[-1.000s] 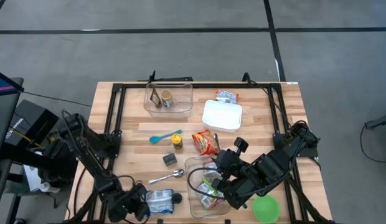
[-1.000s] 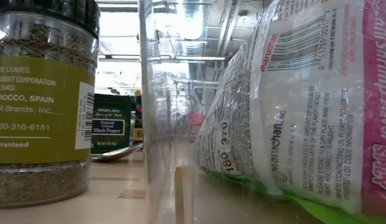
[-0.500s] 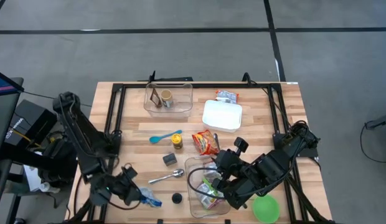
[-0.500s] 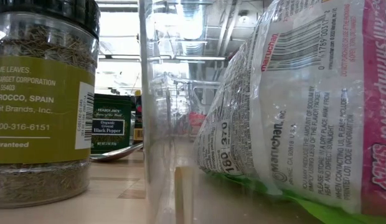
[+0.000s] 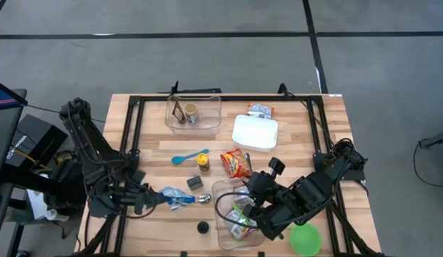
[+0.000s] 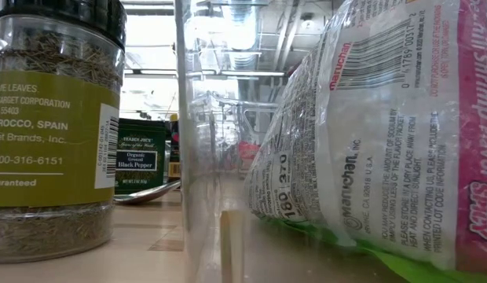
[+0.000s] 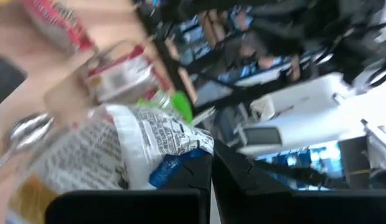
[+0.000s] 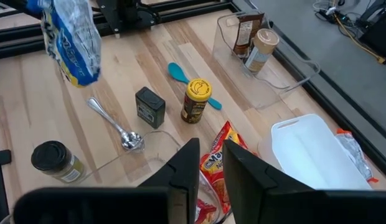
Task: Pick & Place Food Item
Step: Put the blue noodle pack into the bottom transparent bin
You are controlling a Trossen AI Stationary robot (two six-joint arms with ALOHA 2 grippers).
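Left gripper raised off the table, fingers pinching a blue and white food bag, bag hanging just beside the spoon on the side away from the clear bin. Right gripper parked over that clear bin at the table's near edge, fingers pressed almost together with only a thin slit between them, holding nothing. Inside the bin, packets of noodles. Green bowl just beside the bin, toward the right arm. Small black tin, yellow-capped spice bottle, blue spatula and red noodle pack beyond the spoon. Farther still, a second clear bin holding a brown packet and a tan-lidded cup. White open box beside the second bin. Herb jar well apart from the bag, beside the near bin.
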